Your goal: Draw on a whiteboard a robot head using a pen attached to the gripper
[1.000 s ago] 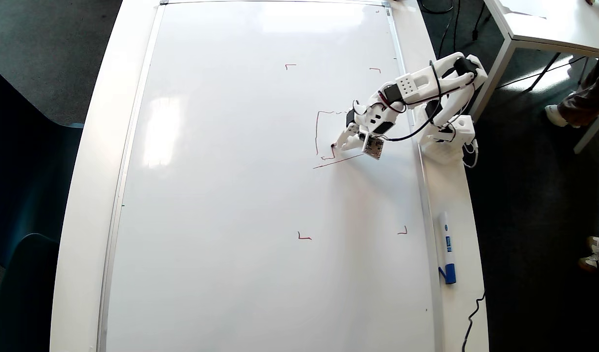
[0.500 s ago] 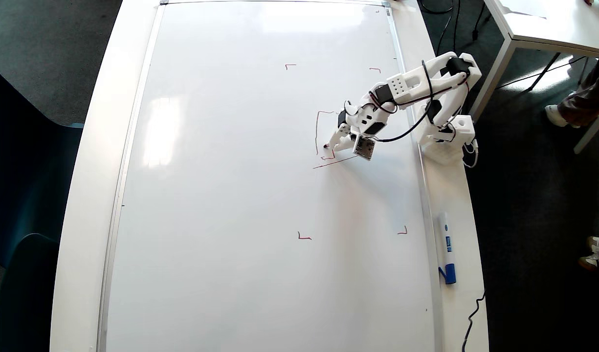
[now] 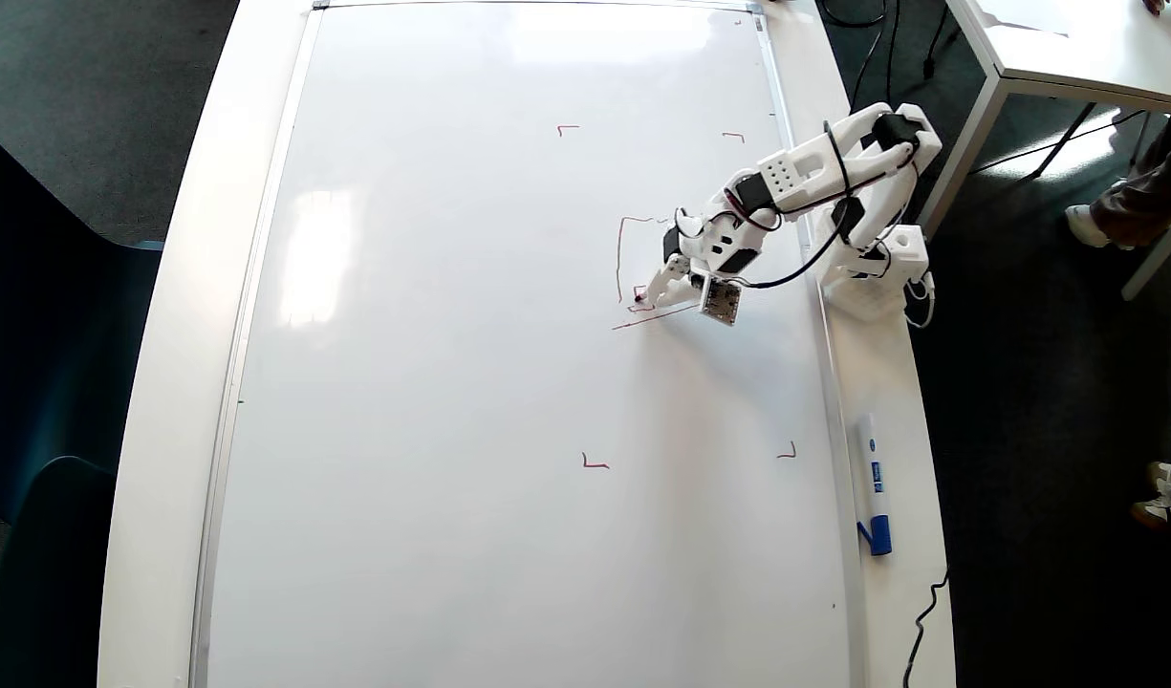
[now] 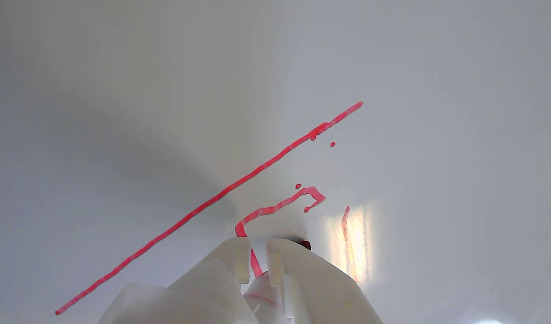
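The whiteboard point(image 3: 451, 382) fills most of the overhead view. On its right half is the robot head point(image 3: 619, 258), a partial red outline: a top-left corner, a left side, a slanted bottom line and a small hooked mark beside it. My gripper point(image 3: 663, 283) is shut on the pen point(image 3: 648, 292), whose red tip touches the board at that hooked mark. In the wrist view, the white jaws of the gripper point(image 4: 257, 261) stand close together around the pen point(image 4: 262, 292), above the long red line point(image 4: 257, 168) and the hook point(image 4: 279, 207) on the whiteboard point(image 4: 122, 90).
The arm base point(image 3: 877, 268) stands on the table strip right of the board. A blue-capped marker point(image 3: 873, 483) lies on that strip. Red corner marks point(image 3: 595, 463) frame the drawing area. A smaller white table point(image 3: 1073, 48), dark chairs point(image 3: 31, 334) and someone's shoes point(image 3: 1168, 487) surround it.
The pen tip went a little left along the board, then down the picture toward the slanted line. A short red stroke was added at the hooked mark.
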